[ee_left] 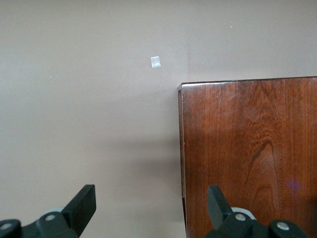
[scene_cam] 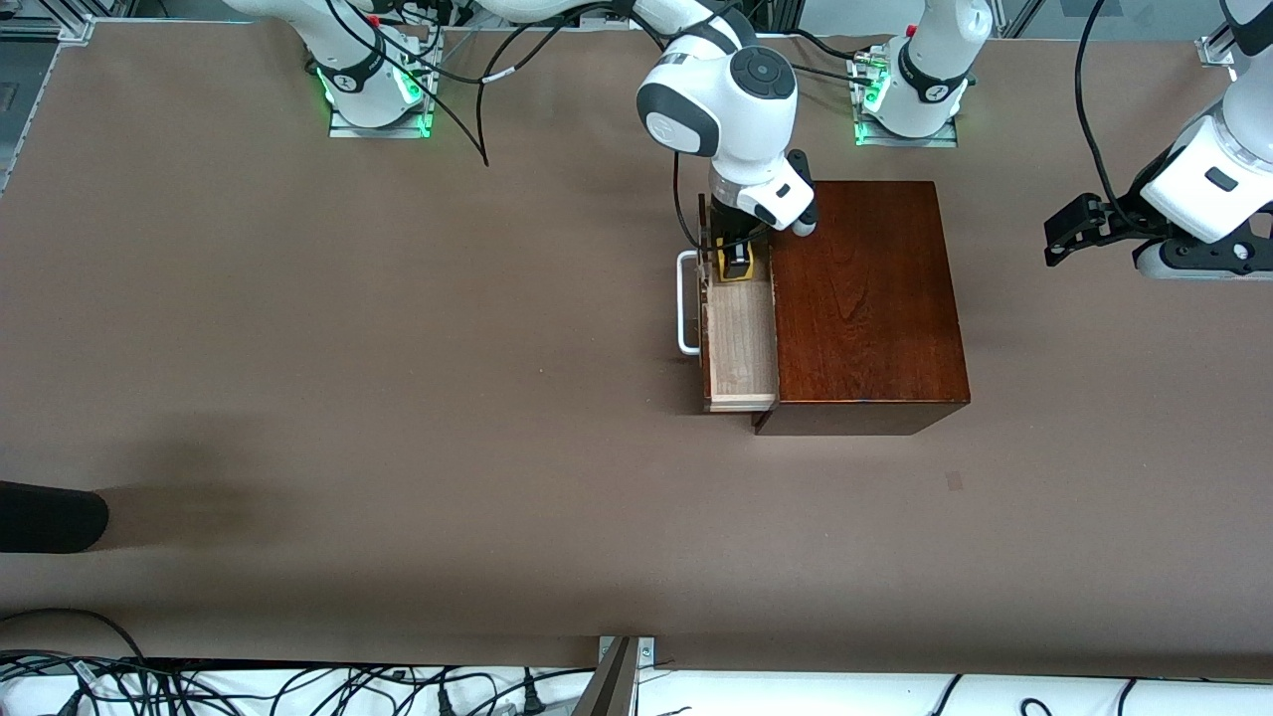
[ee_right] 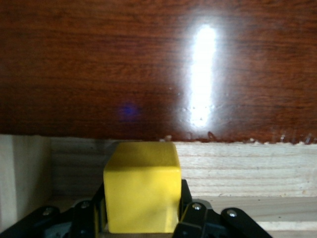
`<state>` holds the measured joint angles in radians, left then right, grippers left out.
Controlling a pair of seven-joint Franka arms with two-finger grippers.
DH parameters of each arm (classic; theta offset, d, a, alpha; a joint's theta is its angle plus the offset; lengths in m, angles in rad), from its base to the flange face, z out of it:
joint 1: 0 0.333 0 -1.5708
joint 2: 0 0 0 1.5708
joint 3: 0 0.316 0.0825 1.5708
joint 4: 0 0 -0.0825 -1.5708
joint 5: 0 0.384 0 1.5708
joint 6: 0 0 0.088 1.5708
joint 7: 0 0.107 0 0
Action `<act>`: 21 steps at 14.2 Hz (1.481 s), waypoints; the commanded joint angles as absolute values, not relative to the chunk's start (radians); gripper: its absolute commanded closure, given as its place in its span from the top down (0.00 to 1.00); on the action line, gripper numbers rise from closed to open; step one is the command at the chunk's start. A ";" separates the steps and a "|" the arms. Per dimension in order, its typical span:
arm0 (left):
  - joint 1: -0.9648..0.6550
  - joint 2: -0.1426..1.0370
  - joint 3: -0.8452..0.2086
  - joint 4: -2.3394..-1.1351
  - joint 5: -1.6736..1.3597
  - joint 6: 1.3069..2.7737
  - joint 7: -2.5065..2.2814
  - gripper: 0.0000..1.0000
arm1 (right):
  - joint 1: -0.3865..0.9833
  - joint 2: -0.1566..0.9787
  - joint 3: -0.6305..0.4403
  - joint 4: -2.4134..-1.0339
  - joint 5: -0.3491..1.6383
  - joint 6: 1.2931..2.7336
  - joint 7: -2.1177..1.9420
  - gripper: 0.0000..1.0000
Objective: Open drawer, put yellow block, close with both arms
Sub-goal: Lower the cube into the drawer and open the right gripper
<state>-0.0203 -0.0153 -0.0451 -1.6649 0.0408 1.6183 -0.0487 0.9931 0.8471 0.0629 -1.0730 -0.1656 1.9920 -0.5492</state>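
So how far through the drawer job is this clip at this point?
Done: the drawer is pulled out of the wooden box, tray exposed. In hand: the right gripper, jaws shut on the yellow block, is over the end of the tray toward the arm bases, block not yet let go. Left: release it, then push the drawer shut. The left gripper, jaws open, waits above the table by the box's corner.
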 commanded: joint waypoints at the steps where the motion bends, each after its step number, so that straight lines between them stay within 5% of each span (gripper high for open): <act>1: -0.021 -0.025 -0.044 -1.664 0.017 1.611 -0.046 1.00 | 1.000 0.868 0.054 -1.035 -0.190 1.980 -0.572 0.00; 9: -0.020 -0.025 -0.044 -1.664 0.017 1.609 -0.046 1.00 | 0.991 0.879 0.054 -1.037 -0.195 1.993 -0.574 0.00; 10: -0.020 -0.025 -0.044 -1.664 0.017 1.609 -0.046 1.00 | 0.989 0.879 0.054 -1.037 -0.193 1.997 -0.575 0.13; 11: -0.021 -0.025 -0.044 -1.664 0.017 1.609 -0.046 1.00 | 0.983 0.877 0.054 -1.035 -0.192 1.999 -0.575 0.49; 12: -0.021 -0.025 -0.044 -1.664 0.017 1.609 -0.046 1.00 | 0.983 0.874 0.052 -1.035 -0.190 1.999 -0.572 0.99; 21: -0.020 -0.025 -0.044 -1.664 0.017 1.609 -0.046 1.00 | 0.951 0.720 0.049 -1.035 -0.179 1.977 -0.560 1.00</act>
